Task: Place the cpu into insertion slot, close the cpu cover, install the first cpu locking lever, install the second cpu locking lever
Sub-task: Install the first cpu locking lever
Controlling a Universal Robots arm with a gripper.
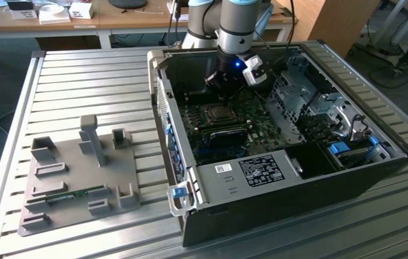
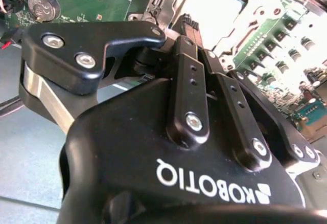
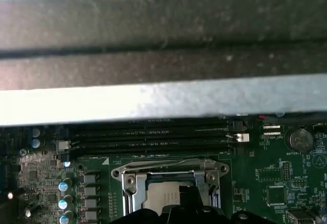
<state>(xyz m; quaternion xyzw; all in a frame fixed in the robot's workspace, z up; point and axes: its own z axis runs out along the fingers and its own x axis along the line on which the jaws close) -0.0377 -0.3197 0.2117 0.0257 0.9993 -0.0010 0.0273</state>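
Note:
The cpu [image 3: 161,196] lies silvery in the insertion slot [image 1: 219,114] on the green motherboard inside the open computer case. The cpu cover [image 3: 168,175], a silver frame, lies flat around the chip, whose top shows through its window. My gripper [image 1: 222,93] hangs just above the far edge of the slot, inside the case. In the second wrist view the black fingers [image 2: 186,81] run together toward the bright chip [image 2: 212,9], shut with nothing between them. Their dark tips [image 3: 179,208] cover the near part of the chip in the first wrist view.
The case's far wall [image 3: 163,40] stands close behind the slot. Black memory slots [image 3: 153,137] and a coin battery [image 3: 299,139] flank it. A metal drive cage [image 1: 301,102] rises on the exterior view's right. A grey fixture plate [image 1: 74,178] with a green memory stick lies outside.

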